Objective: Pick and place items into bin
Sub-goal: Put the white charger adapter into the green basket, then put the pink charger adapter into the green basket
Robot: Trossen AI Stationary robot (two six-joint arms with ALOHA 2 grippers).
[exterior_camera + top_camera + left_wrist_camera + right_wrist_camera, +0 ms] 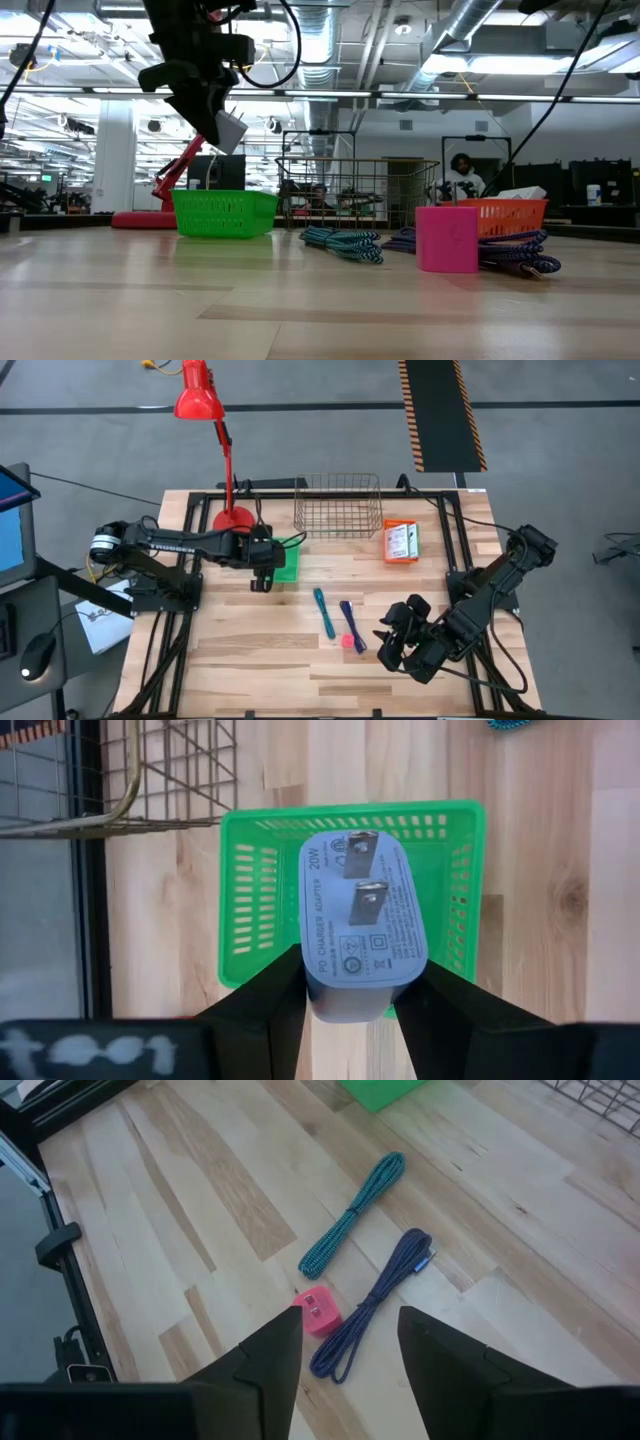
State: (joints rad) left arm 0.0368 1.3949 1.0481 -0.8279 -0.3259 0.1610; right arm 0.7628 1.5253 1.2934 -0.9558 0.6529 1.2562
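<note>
Nearest the front edge of the pale wooden table (250,660), the right gripper (340,1342) hangs with its two dark fingers spread and nothing between them, well above the table and to the right of a small pink-red charger block (318,1309). Beside that block lie two bundled braided cables: a dark-blue one (378,1302) touching or nearly touching it, and a teal one (352,1217) close alongside, a little farther in.

Past these, toward the middle-left of the table, the left gripper (352,995) is clamped on a light-blue wall charger (358,925), its two metal prongs facing the wrist camera. The charger is held in the air above a small green plastic basket (247,890), over the basket's near rim.

Farther back stand an empty wire-mesh basket (339,503) and, to its right, an orange tray (401,542) holding white printed packs. A red desk lamp (205,405) stands at the rear left.
</note>
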